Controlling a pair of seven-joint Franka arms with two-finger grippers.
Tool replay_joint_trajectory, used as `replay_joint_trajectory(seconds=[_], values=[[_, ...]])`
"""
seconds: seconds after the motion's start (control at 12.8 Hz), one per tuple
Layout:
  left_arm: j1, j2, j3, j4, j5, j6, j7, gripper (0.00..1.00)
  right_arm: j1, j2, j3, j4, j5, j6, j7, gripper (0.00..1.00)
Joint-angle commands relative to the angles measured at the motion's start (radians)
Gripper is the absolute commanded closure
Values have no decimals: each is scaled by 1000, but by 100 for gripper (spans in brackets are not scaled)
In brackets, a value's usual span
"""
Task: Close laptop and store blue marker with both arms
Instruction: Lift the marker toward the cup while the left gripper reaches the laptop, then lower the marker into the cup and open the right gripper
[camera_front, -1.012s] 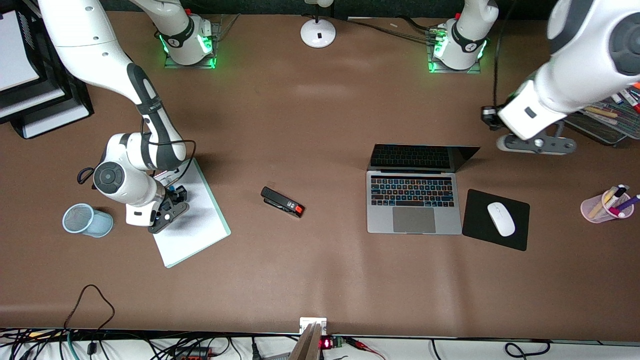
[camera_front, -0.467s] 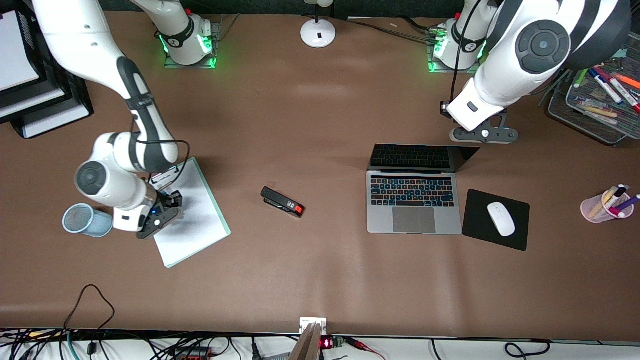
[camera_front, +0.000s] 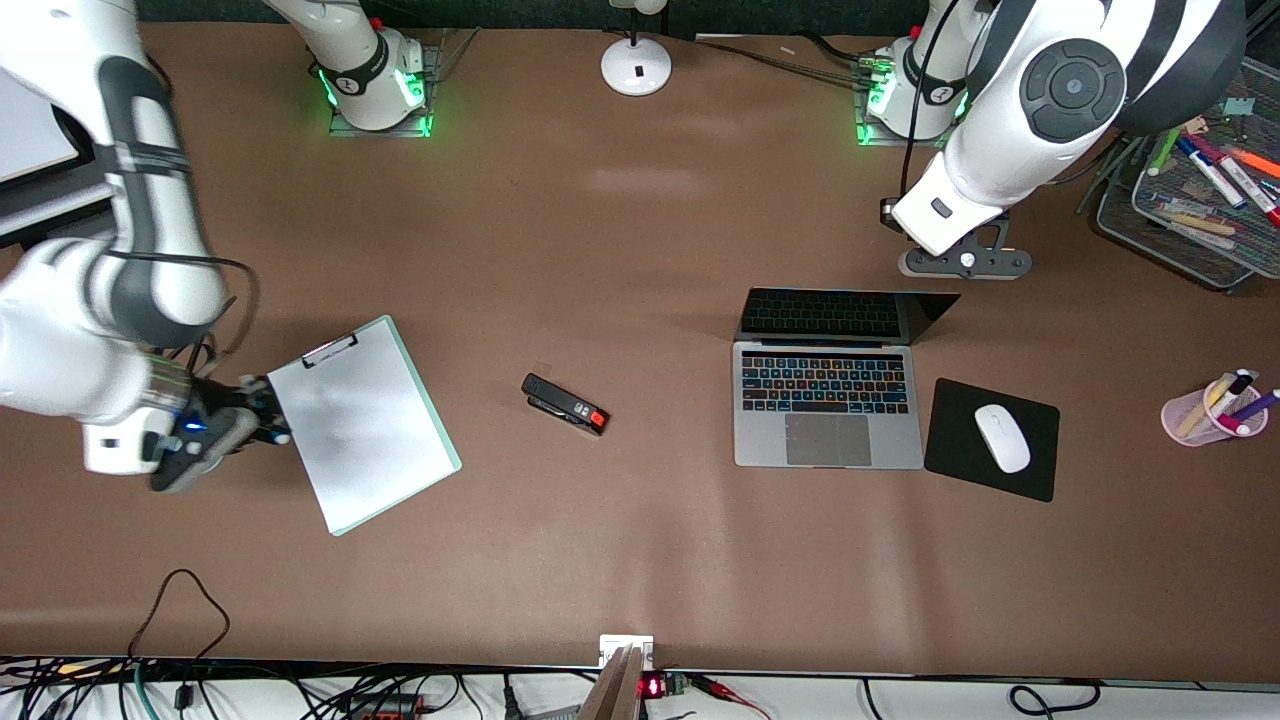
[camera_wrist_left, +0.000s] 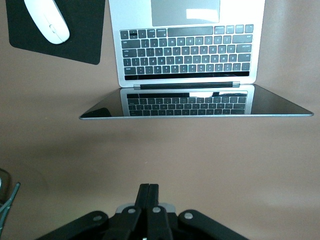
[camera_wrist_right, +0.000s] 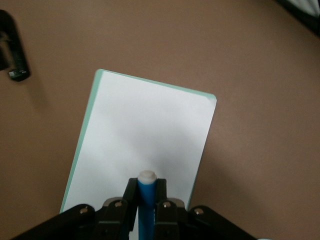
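The laptop stands open on the table, keys lit, with its dark screen tilted back toward the robots; the left wrist view shows it too. My left gripper is shut and empty, over bare table by the lid's top edge; its fingers are pressed together. My right gripper is shut on the blue marker, whose white end pokes out between the fingers. It hangs over the clipboard's edge toward the right arm's end.
A black stapler lies between clipboard and laptop. A white mouse sits on a black mouse pad beside the laptop. A pink pen cup and a mesh tray of markers stand at the left arm's end. A lamp base stands between the arm bases.
My right gripper has closed on the blue marker and lifted it, and the arm now covers the blue mesh cup. My left gripper has swung in to the laptop's lid.
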Motion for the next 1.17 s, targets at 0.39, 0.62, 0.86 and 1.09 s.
replay_joint_trajectory(seconds=[0.39, 0.62, 0.86, 1.09], values=[[5, -18, -11, -223, -17, 348, 45, 100, -235, 9, 11, 122, 376, -158, -687, 100], [16, 9, -10, -266, -14, 486, 128, 100, -314, 48, 13, 122, 503, -225, -915, 100], [18, 92, 0, -262, 10, 621, 156, 100, -381, 102, 13, 122, 597, -290, -1078, 100], [39, 155, -2, -239, 79, 718, 158, 100, -435, 153, 13, 122, 651, -319, -1174, 100]])
